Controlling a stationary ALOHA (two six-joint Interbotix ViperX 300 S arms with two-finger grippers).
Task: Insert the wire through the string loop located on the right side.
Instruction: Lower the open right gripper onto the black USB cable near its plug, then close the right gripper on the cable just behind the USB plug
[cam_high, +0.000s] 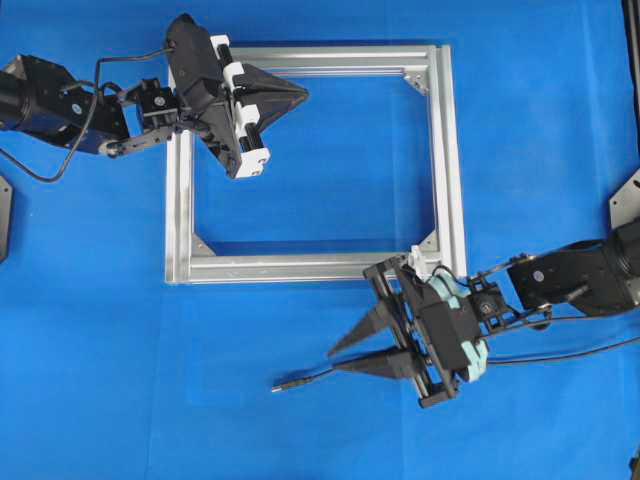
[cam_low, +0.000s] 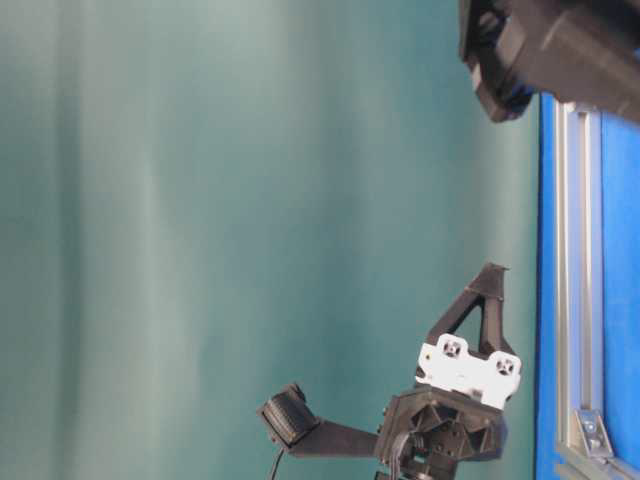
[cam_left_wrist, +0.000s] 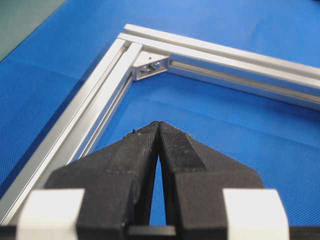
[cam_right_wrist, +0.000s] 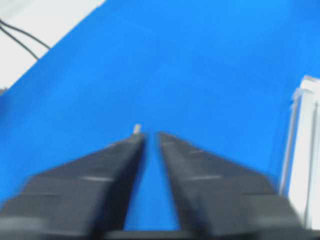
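The wire (cam_high: 305, 378) lies on the blue mat below the aluminium frame (cam_high: 300, 268), its plug tip pointing left. My right gripper (cam_high: 332, 360) hovers over it, open, with nothing between its fingers. The wire passes under the lower finger, and in the right wrist view only the plug tip (cam_right_wrist: 136, 128) peeks out past the left fingertip of the right gripper (cam_right_wrist: 151, 135). The small whitish string loop (cam_high: 416, 256) stands at the frame's lower right corner, just above the right gripper's body. My left gripper (cam_high: 303, 93) is shut and empty over the frame's upper left part; its tips (cam_left_wrist: 159, 125) meet above the mat.
The frame bars (cam_left_wrist: 220, 52) and a corner bracket (cam_left_wrist: 150, 67) lie ahead of the left gripper. A frame bar (cam_right_wrist: 307, 150) runs along the right edge of the right wrist view. The wire's far end (cam_high: 590, 350) trails off to the right under the right arm.
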